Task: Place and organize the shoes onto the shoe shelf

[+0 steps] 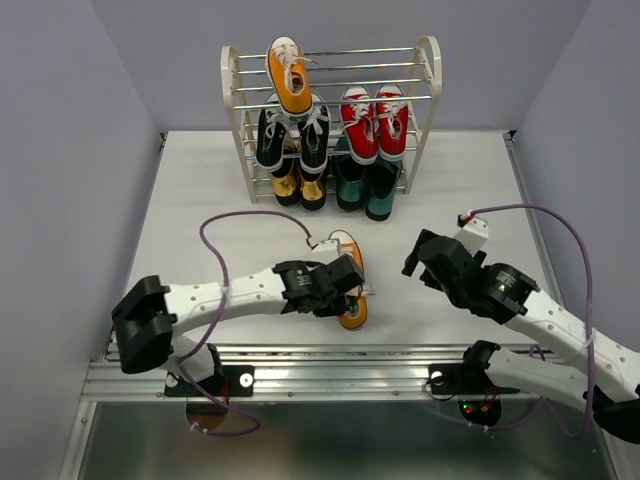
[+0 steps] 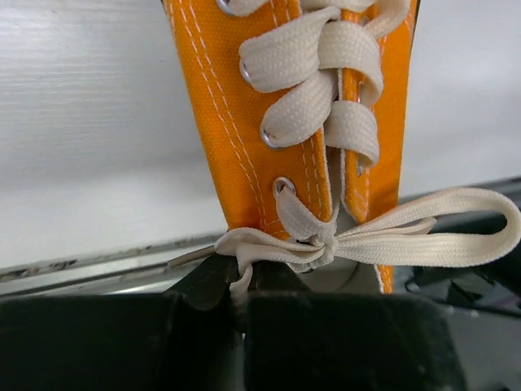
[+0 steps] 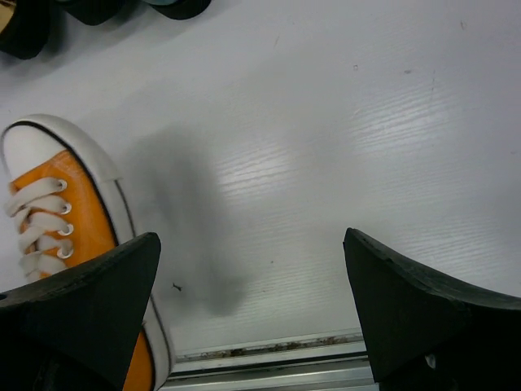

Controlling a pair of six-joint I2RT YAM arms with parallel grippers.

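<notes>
Five canvas shoes (image 1: 358,125) sat on the shoe shelf (image 1: 432,60). The last orange shoe (image 1: 348,248) was lower centre just above the desk (image 1: 450,200) under the left gripper (image 1: 345,280), its jaws holding the shoe. The right gripper (image 1: 420,258) jaws gaped empty.

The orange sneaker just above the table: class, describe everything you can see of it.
The orange sneaker looks like canvas with white stitching, metal eyelets, white laces tied in a bow, a white toe cap and a white sole band with a dark line. It is held just above the table near the front edge, toe towards the shoe shelf. The left gripper is at its heel opening; it grips the sneaker.
</notes>
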